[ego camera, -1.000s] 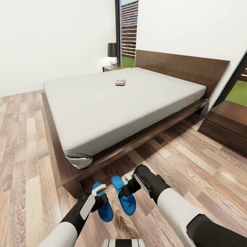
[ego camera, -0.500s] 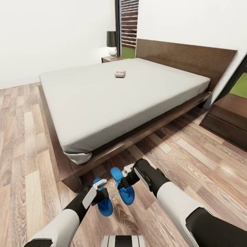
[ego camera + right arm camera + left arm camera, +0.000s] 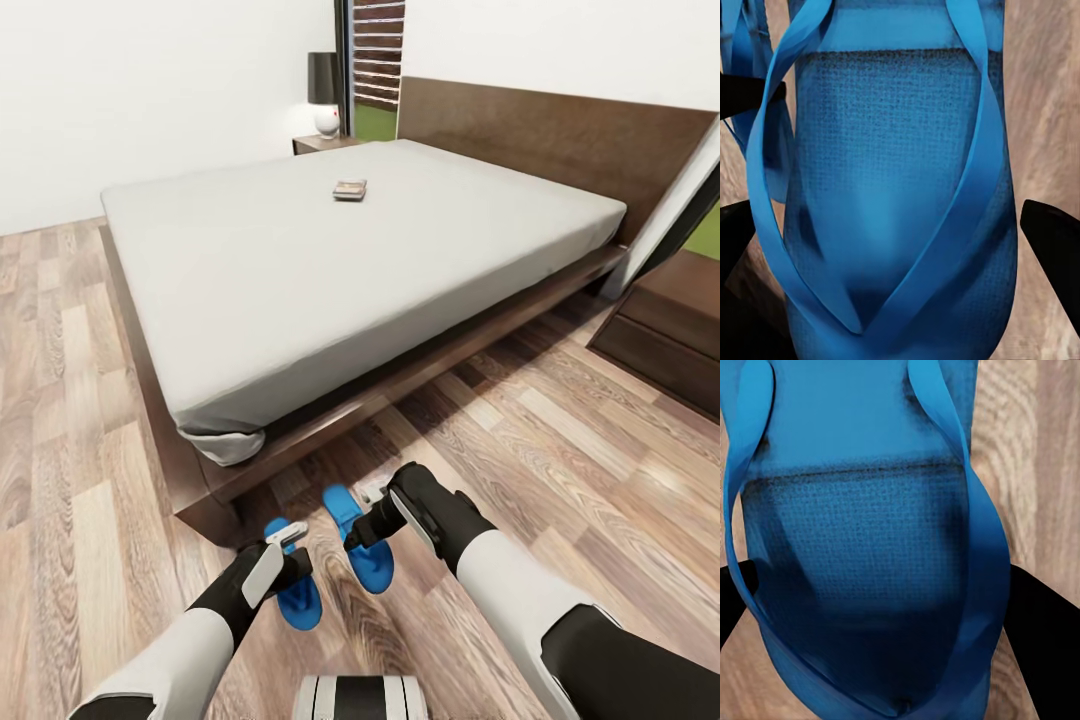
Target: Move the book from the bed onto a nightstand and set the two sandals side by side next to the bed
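Two bright blue sandals lie side by side on the wood floor just off the bed's near corner: one [image 3: 300, 603] under my left gripper [image 3: 291, 570], the other [image 3: 367, 558] under my right gripper [image 3: 364, 533]. Up close, one sandal [image 3: 870, 555] lies between the spread left fingers [image 3: 1042, 645]. The second sandal [image 3: 900, 195] lies between the spread right fingers [image 3: 1054, 251]. Both grippers look open. The book [image 3: 350, 189] rests on the bed [image 3: 300, 280], far from both arms. A nightstand [image 3: 322, 143] stands beyond the bed, and another nightstand [image 3: 668, 325] stands at the right.
A lamp [image 3: 324, 92] stands on the far nightstand. The bed's dark frame corner [image 3: 205, 505] is close to the left sandal. Wood floor [image 3: 560, 450] runs along the bed's right side up to the near nightstand.
The whole picture has shifted, so the camera has moved: the bed now shows from higher up. The sandals look slightly smaller under the grippers and still lie by the bed corner.
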{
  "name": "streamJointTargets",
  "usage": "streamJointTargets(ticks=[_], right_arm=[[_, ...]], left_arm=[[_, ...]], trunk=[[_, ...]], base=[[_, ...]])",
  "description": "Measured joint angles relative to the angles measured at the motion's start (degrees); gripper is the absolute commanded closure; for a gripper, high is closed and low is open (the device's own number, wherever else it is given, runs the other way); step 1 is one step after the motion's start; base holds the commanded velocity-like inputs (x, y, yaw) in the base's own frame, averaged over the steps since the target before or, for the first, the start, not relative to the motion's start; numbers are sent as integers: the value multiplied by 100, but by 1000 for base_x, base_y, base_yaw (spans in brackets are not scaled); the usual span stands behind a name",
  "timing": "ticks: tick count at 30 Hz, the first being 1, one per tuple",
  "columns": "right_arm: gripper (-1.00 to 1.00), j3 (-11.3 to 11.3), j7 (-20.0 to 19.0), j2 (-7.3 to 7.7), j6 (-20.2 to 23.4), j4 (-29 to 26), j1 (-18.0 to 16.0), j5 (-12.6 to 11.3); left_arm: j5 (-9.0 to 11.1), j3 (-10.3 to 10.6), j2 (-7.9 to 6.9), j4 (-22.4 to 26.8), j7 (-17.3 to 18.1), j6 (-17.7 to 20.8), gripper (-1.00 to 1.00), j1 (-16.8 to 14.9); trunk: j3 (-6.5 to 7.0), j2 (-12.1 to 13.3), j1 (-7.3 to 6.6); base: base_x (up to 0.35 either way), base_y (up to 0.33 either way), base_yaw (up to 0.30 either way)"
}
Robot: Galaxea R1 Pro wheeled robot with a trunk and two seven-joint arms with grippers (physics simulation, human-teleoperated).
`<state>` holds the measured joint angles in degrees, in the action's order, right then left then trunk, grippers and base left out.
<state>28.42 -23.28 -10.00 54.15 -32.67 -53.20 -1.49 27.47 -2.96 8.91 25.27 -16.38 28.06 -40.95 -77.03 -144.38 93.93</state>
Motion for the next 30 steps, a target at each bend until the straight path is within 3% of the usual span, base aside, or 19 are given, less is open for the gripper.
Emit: streamJointTargets(ticks=[15, 24, 27, 30], right_arm=[[100, 6, -2, 0, -440, -8, 59, 4], [100, 7, 6, 0, -462, -9, 59, 3], [100, 8, 7, 0, -468, -9, 61, 6], [100, 7, 2, 0, -473, -9, 63, 4]], left_arm=[[28, -2, 8, 0, 6, -33, 100, 0], [4, 11, -54, 0, 105, -39, 100, 37], [31, 205, -59, 0, 111, -58, 100, 52], [66, 272, -64, 54, 57, -95, 100, 54]], trunk=[[-324, -20, 39], [-324, -21, 36], [-324, -21, 37], [-324, -21, 38]], base=[[0, 0, 53], [68, -19, 6], [107, -33, 0], [29, -9, 0]])
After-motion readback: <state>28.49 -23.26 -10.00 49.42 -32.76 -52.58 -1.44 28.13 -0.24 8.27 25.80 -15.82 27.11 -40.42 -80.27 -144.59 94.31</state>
